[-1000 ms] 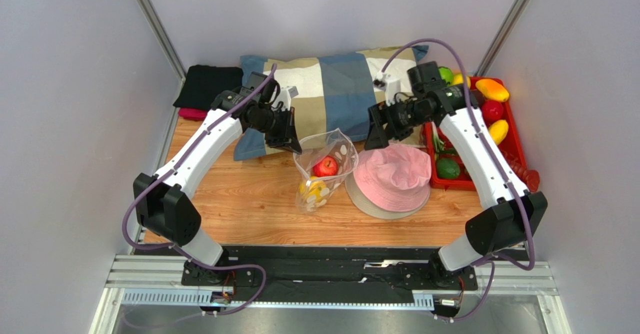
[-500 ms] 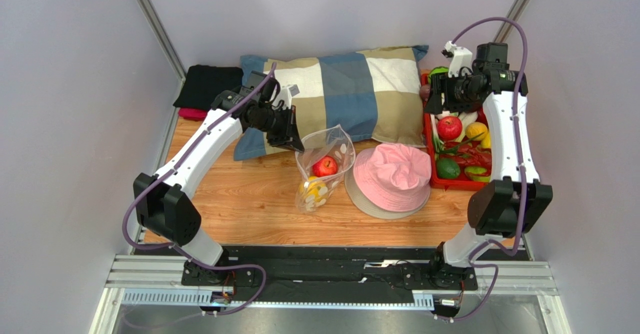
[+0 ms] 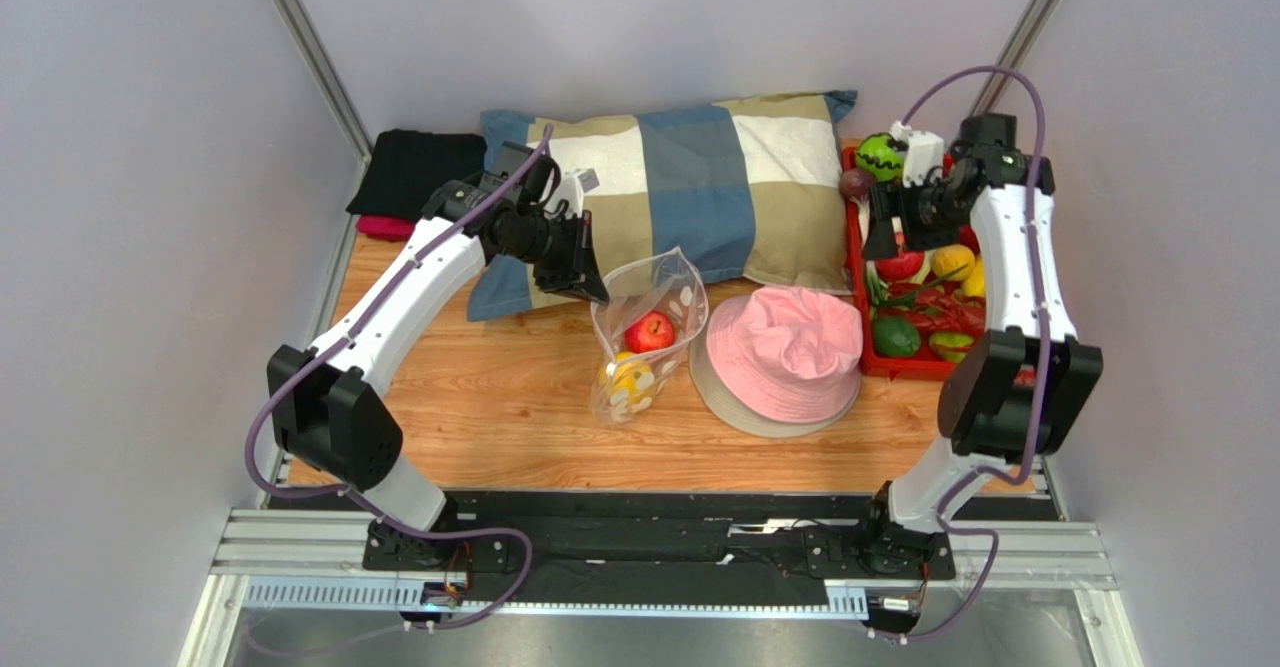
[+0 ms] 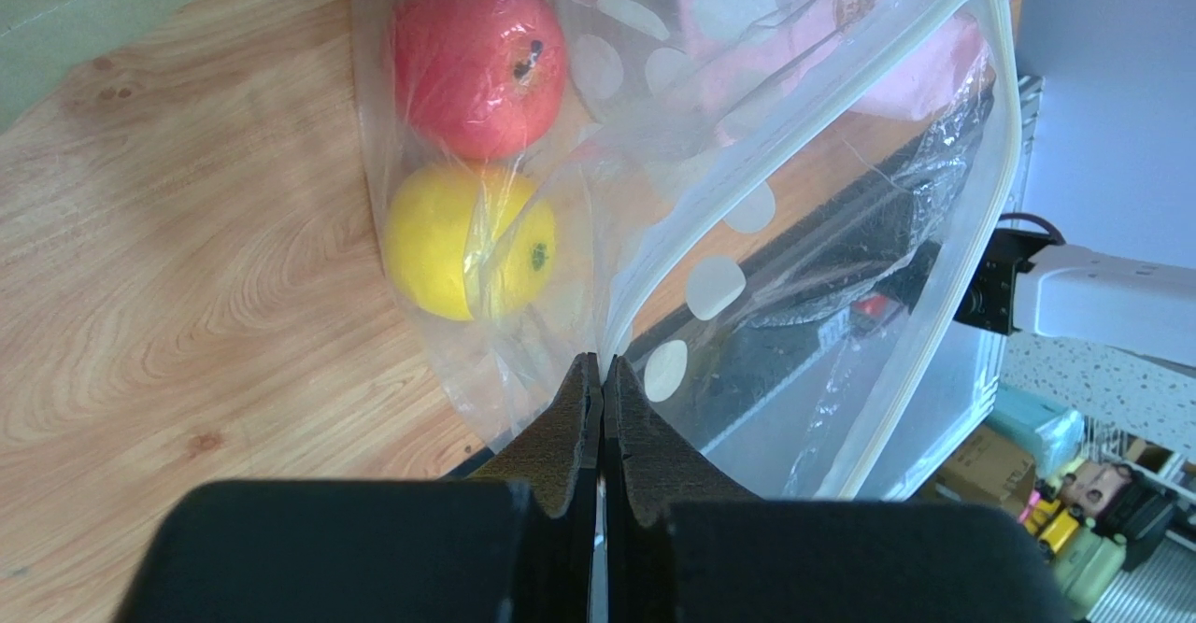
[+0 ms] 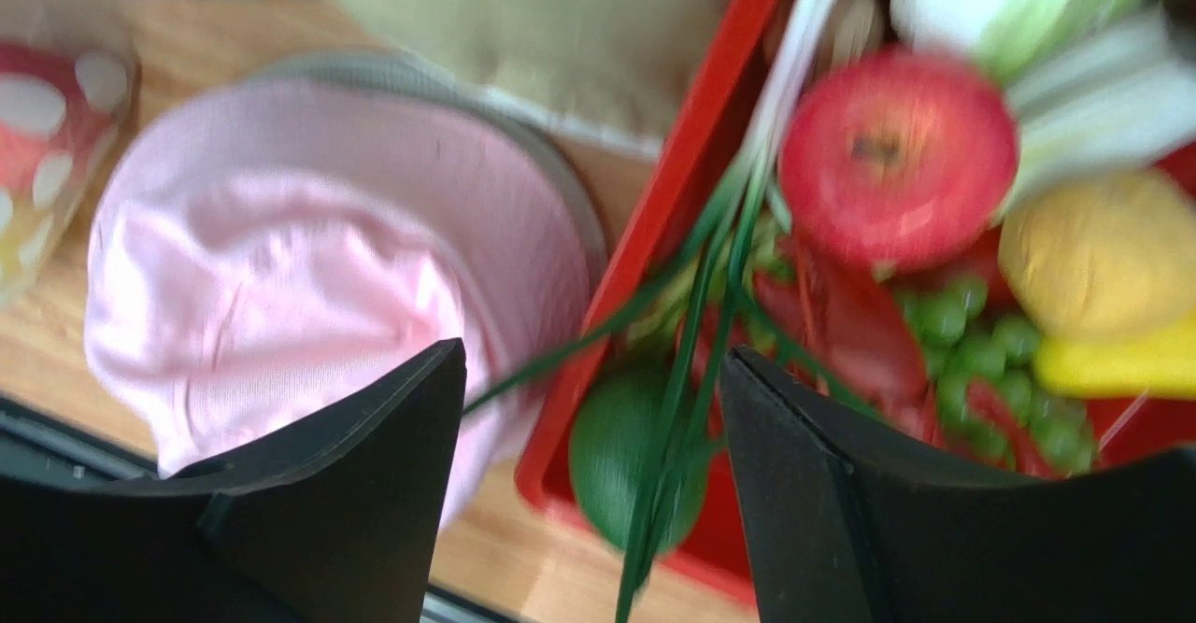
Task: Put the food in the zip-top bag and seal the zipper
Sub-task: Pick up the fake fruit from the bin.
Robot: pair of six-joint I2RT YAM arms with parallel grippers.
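The clear dotted zip-top bag (image 3: 649, 334) lies on the wooden table with a red apple (image 4: 477, 63) and a yellow fruit (image 4: 470, 238) inside. Its mouth stands open. My left gripper (image 3: 583, 274) is shut on the bag's top edge by the pale zipper strip (image 4: 660, 252). My right gripper (image 3: 899, 240) is open and empty above the red tray (image 3: 855, 270). In the right wrist view its jaws (image 5: 590, 371) stand wide apart over a green lime (image 5: 625, 441) and the spring onion's leaves (image 5: 688, 371). A red apple (image 5: 899, 154), a yellow fruit (image 5: 1095, 252) and green grapes (image 5: 969, 315) lie further in.
A pink hat (image 3: 784, 352) on a round plate lies between bag and tray. A checked pillow (image 3: 691, 187) and dark folded cloth (image 3: 413, 169) sit at the back. A red lobster toy (image 5: 856, 329) is in the tray. Grey walls close both sides.
My right arm swung from near the hat out to the right, over the red tray, gripper open. The left gripper and bag have not moved.
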